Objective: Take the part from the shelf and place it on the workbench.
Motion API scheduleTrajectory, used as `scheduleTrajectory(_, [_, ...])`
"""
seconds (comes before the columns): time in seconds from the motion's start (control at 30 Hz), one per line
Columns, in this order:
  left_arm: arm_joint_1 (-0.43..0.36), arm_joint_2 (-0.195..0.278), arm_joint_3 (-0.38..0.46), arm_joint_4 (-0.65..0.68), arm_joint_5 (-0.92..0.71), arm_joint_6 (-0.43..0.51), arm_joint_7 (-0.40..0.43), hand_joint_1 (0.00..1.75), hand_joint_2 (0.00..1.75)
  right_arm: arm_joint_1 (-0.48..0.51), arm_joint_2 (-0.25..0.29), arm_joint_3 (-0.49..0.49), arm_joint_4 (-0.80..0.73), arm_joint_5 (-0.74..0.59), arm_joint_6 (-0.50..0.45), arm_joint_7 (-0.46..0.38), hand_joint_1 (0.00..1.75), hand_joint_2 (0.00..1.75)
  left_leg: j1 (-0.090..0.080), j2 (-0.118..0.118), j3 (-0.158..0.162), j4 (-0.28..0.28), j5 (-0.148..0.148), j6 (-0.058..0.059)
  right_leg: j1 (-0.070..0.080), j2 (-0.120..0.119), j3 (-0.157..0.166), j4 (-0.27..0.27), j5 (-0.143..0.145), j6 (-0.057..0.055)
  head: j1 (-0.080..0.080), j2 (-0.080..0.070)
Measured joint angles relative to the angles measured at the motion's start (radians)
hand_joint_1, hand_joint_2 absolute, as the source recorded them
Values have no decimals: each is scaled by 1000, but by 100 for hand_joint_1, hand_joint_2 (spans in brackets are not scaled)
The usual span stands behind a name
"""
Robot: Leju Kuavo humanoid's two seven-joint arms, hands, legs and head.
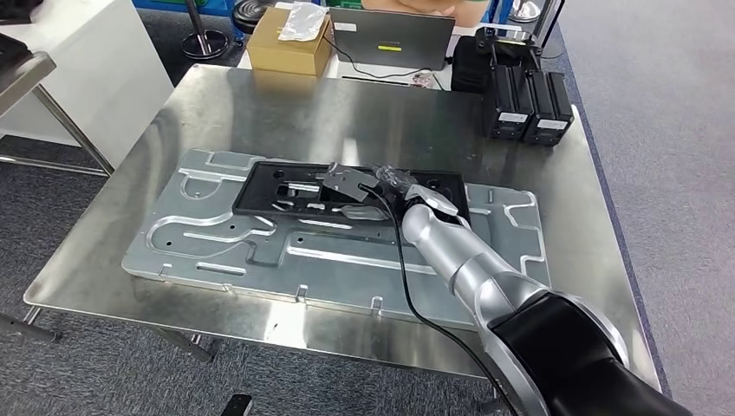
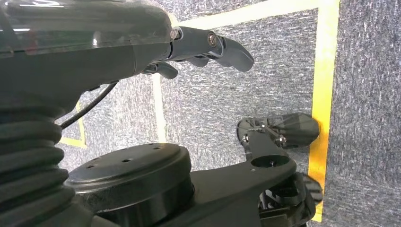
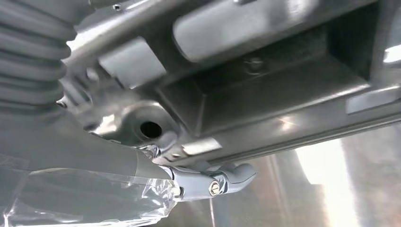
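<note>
The part, a black frame (image 1: 269, 204), sits on a large aluminium plate (image 1: 217, 251) on the steel workbench (image 1: 260, 113). My right hand (image 1: 414, 192) reaches in from the right and is over the part's right half. Up close, the part (image 3: 265, 80) spans the right wrist view, with a finger (image 3: 231, 177) hooked against its edge. My left hand (image 2: 208, 47) hangs over the carpeted floor, fingers apart and holding nothing.
At the bench's far edge stand a cardboard box (image 1: 290, 43), a laptop (image 1: 392, 39) and black battery boxes (image 1: 527, 104). A white table (image 1: 87, 61) stands to the left. A black cable (image 1: 406, 277) runs along my right arm. Yellow tape (image 2: 324, 85) marks the floor.
</note>
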Motion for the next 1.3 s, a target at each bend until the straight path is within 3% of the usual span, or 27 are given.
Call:
scheduleTrajectory(0.03, [-1, 0, 0, 0, -1, 2, -2, 0, 0, 0, -3, -6, 1, -5, -4, 3, 0, 0, 0, -1, 0, 1, 0, 0, 0, 0, 2, -5, 14, -1, 0, 0])
scheduleTrajectory(0.07, [-2, 0, 0, 0, -2, 3, -5, 0, 0, -2, -6, -12, 1, -10, -8, 6, 0, 0, 0, -1, 0, 3, -1, -1, -1, 0, 22, -49, 45, -3, 0, 0])
scheduleTrajectory(0.13, [-9, 0, -1, 0, -4, 3, -11, 0, 0, -14, -12, -25, 1, -21, -16, 11, 0, 0, -2, -2, -1, 8, -4, -5, 1, -1, 89, -186, 108, -10, 0, 0])
scheduleTrajectory(0.17, [-13, -1, -1, 0, -6, 3, -13, 0, 0, -22, -15, -32, 1, -28, -20, 14, 0, 0, -4, -2, -3, 11, -6, -9, 3, -1, 113, -236, 125, -14, 0, 0])
scheduleTrajectory(0.23, [-22, -1, -2, 0, -11, 3, -17, 0, 0, -36, -23, -51, 1, -49, -30, 17, 0, 0, -6, -2, -6, 12, -7, -17, 9, 0, 126, -270, 128, -21, 0, 0])
scheduleTrajectory(0.33, [-35, -2, -9, 0, -19, 1, -20, 0, 0, -61, -40, -93, -7, -93, -58, 14, 0, 0, -6, -3, -11, 25, -18, -31, 2, -2, 128, -279, 136, -36, -1, 0])
scheduleTrajectory(0.4, [-42, -3, -14, 0, -22, -1, -21, 0, 0, -91, -51, -128, -15, -121, -74, 4, 0, 0, -3, -2, -48, 111, -70, -39, -3, -3, 130, -284, 140, -45, -2, 0])
scheduleTrajectory(0.47, [-48, -5, -19, 0, -25, -1, -20, 0, 0, -120, -63, -159, -22, -144, -84, -18, 0, 0, 0, -2, -108, 248, -131, -46, -3, -2, 130, -283, 140, -48, -3, 0])
scheduleTrajectory(0.5, [-50, -5, -20, 0, -27, 0, -19, 0, 0, -130, -70, -172, -26, -155, -92, -35, 0, 0, 2, -2, -129, 293, -141, -48, -2, -2, 130, -282, 139, -48, -3, 0])
scheduleTrajectory(0.53, [-51, -6, -21, 0, -29, 1, -17, 0, 0, -138, -77, -183, -33, -165, -100, -53, 0, 0, 2, -2, -136, 303, -134, -49, -2, -2, 130, -281, 138, -48, -3, 0])
scheduleTrajectory(0.57, [-51, -7, -22, 0, -29, 2, -16, 0, 0, -147, -82, -195, -42, -174, -111, -73, 0, 0, 3, -2, -121, 269, -106, -49, -2, -1, 131, -279, 137, -46, -3, 0])
scheduleTrajectory(0.63, [-51, -7, -23, 0, -29, 5, -13, 0, 0, -166, -92, -221, -65, -193, -130, -116, 0, 0, 2, -2, -58, 135, -39, -42, -2, 1, 132, -275, 133, -40, -3, 0])
scheduleTrajectory(0.7, [-49, -9, -23, 0, -30, 7, -8, 0, 0, -183, -107, -250, -94, -219, -143, -168, 0, 0, -1, -3, -12, 35, -9, -33, 1, 2, 131, -272, 130, -31, -3, 0])
scheduleTrajectory(0.8, [-36, -15, -23, 1, -32, 9, -1, 0, 0, -197, -133, -293, -140, -253, -154, -222, 0, 0, -3, -5, -5, 14, -8, -18, 2, 0, 128, -273, 130, -15, -2, 0])
scheduleTrajectory(0.87, [-27, -20, -24, 1, -34, 9, 1, 0, 0, -200, -153, -317, -172, -268, -165, -243, 0, 0, -1, -5, -2, 5, -3, -5, -1, 0, 115, -242, 106, -4, -1, 0])
scheduleTrajectory(0.97, [-19, -26, -24, 1, -32, 13, 3, 0, 0, -187, -177, -343, -220, -303, -186, -298, 0, 0, 0, -4, 0, 2, 0, 6, -4, -1, 35, -70, 20, 6, 1, 0])
scheduleTrajectory(1.0, [-16, -28, -23, 1, -29, 14, 3, 0, 0, -169, -183, -352, -244, -321, -191, -326, 0, 0, 0, -4, 0, 2, 1, 6, -4, -1, 10, -19, 3, 8, 1, 0])
scheduleTrajectory(1.03, [-10, -29, -23, 2, -25, 15, 2, 0, 0, -143, -187, -361, -279, -343, -193, -356, 0, 0, 0, -5, 0, 3, 1, 7, -5, -1, -1, 2, 5, 9, 1, 0])
scheduleTrajectory(1.07, [-5, -31, -22, 2, -21, 16, 1, 0, 0, -111, -189, -369, -322, -362, -192, -380, 0, 0, -1, -5, 0, 5, 1, 6, -5, -1, 9, -22, 27, 8, 1, 0])
scheduleTrajectory(1.17, [5, -36, -18, 2, -7, 20, -5, 0, 0, 1, -192, -378, -471, -416, -182, -430, 0, 0, -4, -7, 0, 10, -1, 2, -1, -1, 104, -219, 119, -5, 0, 0])
scheduleTrajectory(1.23, [9, -39, -12, 2, 4, 22, -10, 0, 0, 106, -191, -376, -585, -446, -183, -461, 0, 0, -5, -8, -1, 9, -1, -5, 5, -2, 133, -277, 135, -11, 0, 0])
scheduleTrajectory(1.3, [17, -39, -1, 4, 15, 24, -14, 0, 0, 228, -186, -369, -696, -465, -193, -494, 0, 0, -6, -10, 0, 6, 0, -16, 5, -4, 135, -282, 141, -19, 1, 0])
